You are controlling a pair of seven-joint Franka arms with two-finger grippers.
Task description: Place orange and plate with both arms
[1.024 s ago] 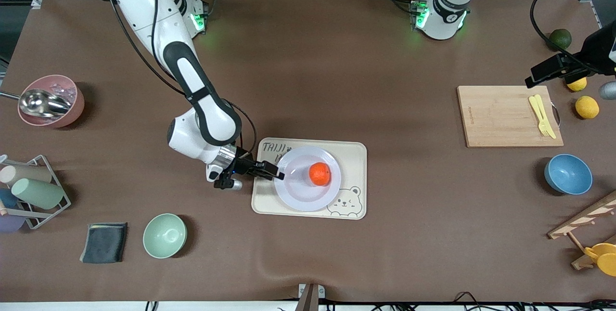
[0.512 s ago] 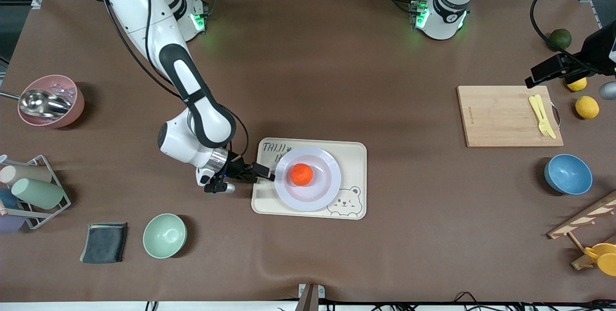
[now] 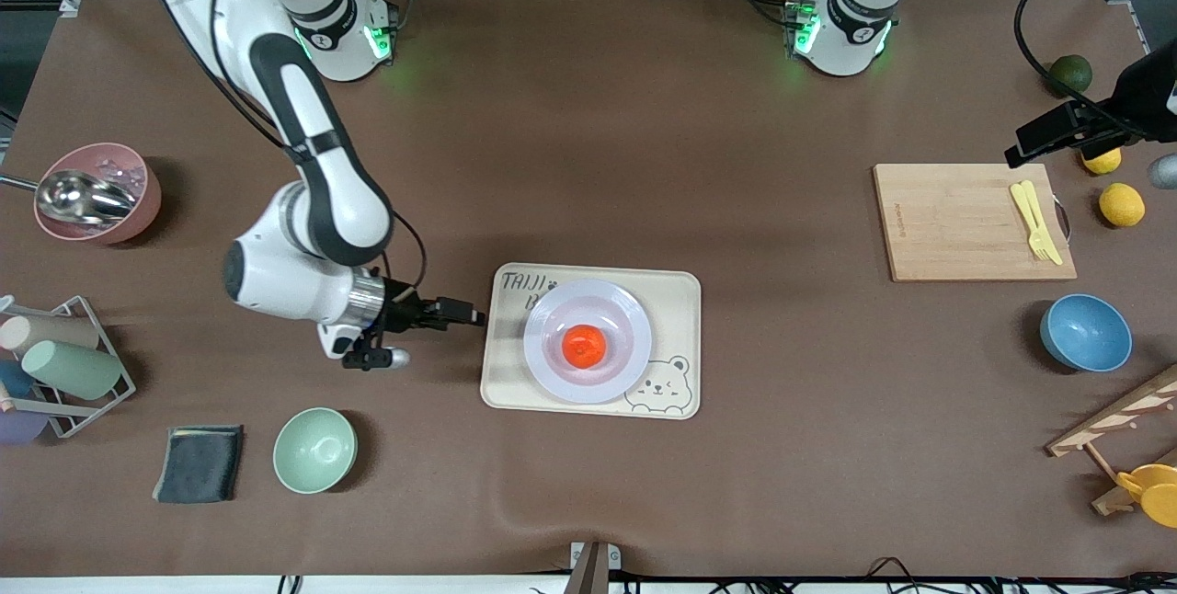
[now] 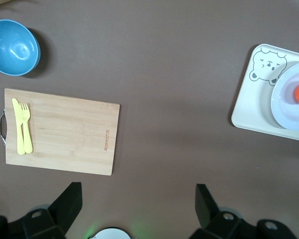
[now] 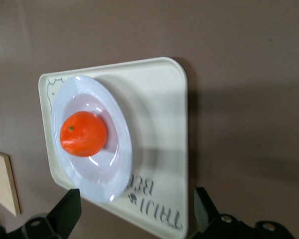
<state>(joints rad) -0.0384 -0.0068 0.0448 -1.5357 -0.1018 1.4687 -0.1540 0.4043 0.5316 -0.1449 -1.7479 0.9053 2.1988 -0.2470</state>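
The orange (image 3: 584,347) lies in the middle of the pale plate (image 3: 634,316), which rests on the cream bear tray (image 3: 679,300). My right gripper (image 3: 471,315) is open and holds nothing. It hovers low just off the tray's edge toward the right arm's end, apart from the plate. In the right wrist view the orange (image 5: 83,133), the plate (image 5: 120,149) and the tray (image 5: 162,99) lie ahead of the open right gripper (image 5: 137,206). My left gripper (image 4: 138,201) waits open and high over the left arm's end of the table, beside the cutting board (image 4: 65,132).
The cutting board (image 3: 965,222) carries a yellow fork (image 3: 1037,222). Two lemons (image 3: 1122,204), a dark green fruit (image 3: 1070,73) and a blue bowl (image 3: 1085,333) sit near it. At the right arm's end are a green bowl (image 3: 314,450), a dark cloth (image 3: 199,462), a pink bowl (image 3: 99,192) and a cup rack (image 3: 64,364).
My right gripper opened off the plate's rim and drew back from the tray toward the right arm's end. The orange rolled from the plate's side to its middle. The left arm stayed still.
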